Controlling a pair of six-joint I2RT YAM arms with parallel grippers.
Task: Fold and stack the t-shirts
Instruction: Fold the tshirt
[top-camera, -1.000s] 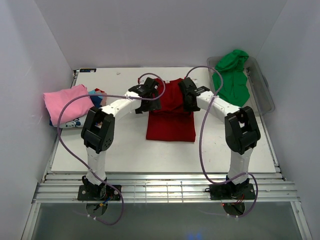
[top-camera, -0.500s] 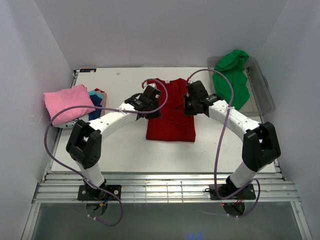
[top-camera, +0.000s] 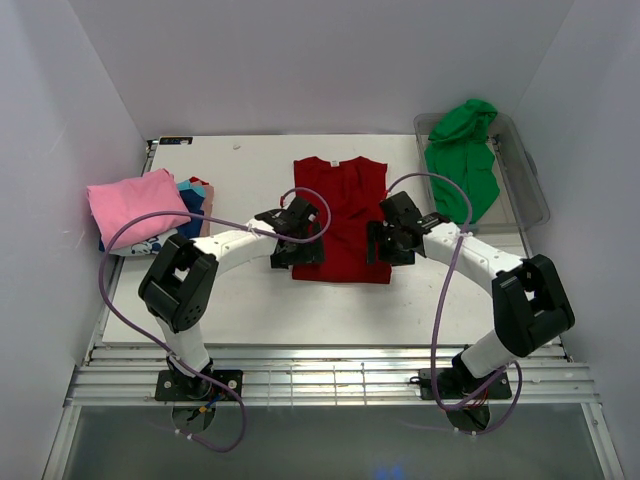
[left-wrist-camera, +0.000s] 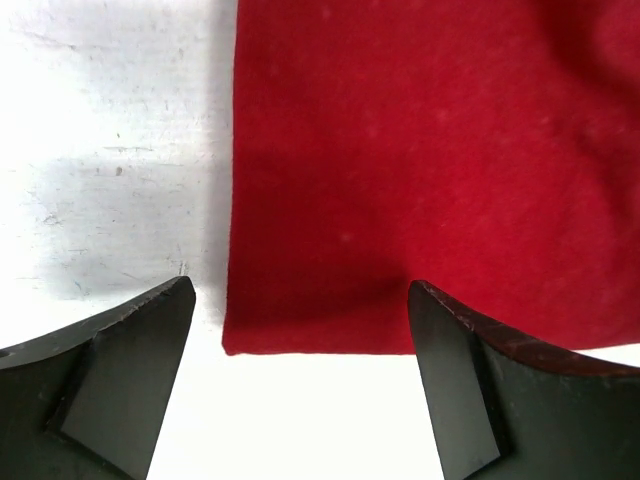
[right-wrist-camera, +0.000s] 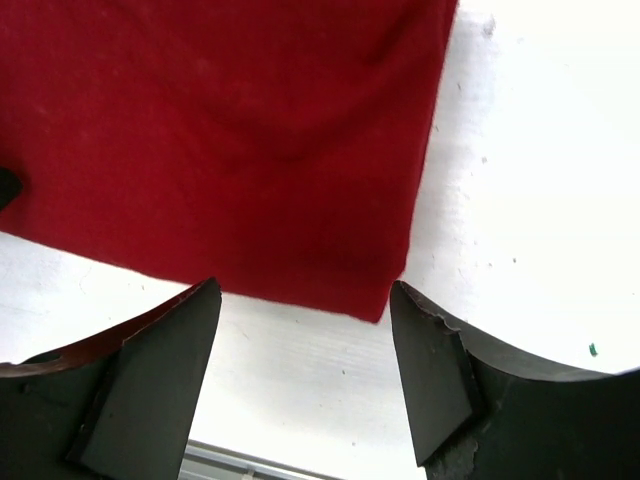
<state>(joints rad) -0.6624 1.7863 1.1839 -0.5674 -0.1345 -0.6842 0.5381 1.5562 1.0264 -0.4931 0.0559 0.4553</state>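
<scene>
A red t-shirt (top-camera: 342, 215) lies flat on the white table, sides folded in to a long rectangle. My left gripper (top-camera: 297, 262) is open and empty above its near left corner (left-wrist-camera: 240, 340). My right gripper (top-camera: 382, 258) is open and empty above its near right corner (right-wrist-camera: 385, 305). A green t-shirt (top-camera: 463, 160) hangs crumpled over the clear tub (top-camera: 535, 195) at the right. A folded pink t-shirt (top-camera: 135, 205) tops a stack at the left, with blue (top-camera: 190, 205) and peach (top-camera: 207, 205) cloth showing beneath.
White walls close in the table on three sides. A slatted metal rail (top-camera: 320, 380) runs along the near edge by the arm bases. Purple cables loop from both arms above the table.
Both grippers have moved from the shirt's upper sides toward me, down to its near corners. The red shirt now lies flat and uncovered.
</scene>
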